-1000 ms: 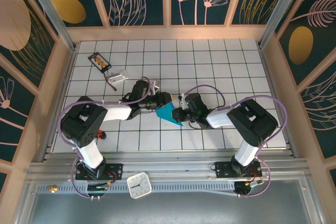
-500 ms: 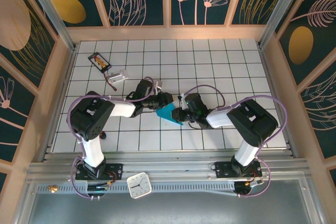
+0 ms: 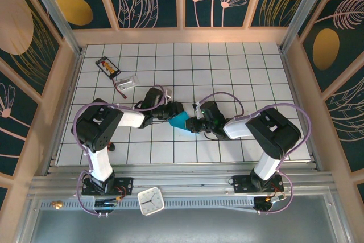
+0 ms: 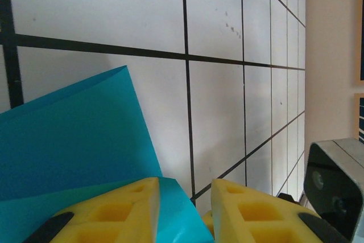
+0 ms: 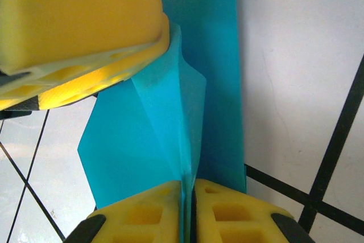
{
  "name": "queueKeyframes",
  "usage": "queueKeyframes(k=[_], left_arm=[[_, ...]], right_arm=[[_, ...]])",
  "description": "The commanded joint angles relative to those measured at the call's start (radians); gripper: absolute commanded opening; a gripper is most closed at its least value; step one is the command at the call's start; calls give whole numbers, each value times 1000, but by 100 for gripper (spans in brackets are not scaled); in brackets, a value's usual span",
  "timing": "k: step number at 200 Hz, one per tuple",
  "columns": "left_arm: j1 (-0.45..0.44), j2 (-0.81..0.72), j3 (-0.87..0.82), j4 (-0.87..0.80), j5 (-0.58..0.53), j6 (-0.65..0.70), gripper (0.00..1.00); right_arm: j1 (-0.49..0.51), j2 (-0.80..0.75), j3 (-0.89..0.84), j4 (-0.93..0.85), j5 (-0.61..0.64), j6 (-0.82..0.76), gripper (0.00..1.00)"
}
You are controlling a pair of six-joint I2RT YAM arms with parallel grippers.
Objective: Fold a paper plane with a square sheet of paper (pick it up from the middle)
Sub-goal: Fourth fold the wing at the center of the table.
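Teal sheet of paper [image 3: 181, 121] part-folded, between both arms at mid-tabletop [image 3: 227, 66].
It shows overlapping flaps and a standing crease, but it is no slim dart yet. By my judgement the early folds are done and the wing folds are left. The right pincer [image 5: 187, 211] is slightly open around the crease. The left pincer [image 4: 183, 209] stands partly open, its fingers astride a paper edge without clamping it.

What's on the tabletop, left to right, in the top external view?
black card with orange marks → clear plastic piece → left gripper → teal paper → right gripper
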Motion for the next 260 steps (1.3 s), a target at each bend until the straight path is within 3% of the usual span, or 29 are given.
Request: queueKeyframes(k=[1,260], left_arm=[[9,13,-17,-7,-15,27,30],[11,54,41,43,84,35,34]], right_arm=[[18,23,-25,-34,20,12,15],[39,30,-30,-48,54,3,15]])
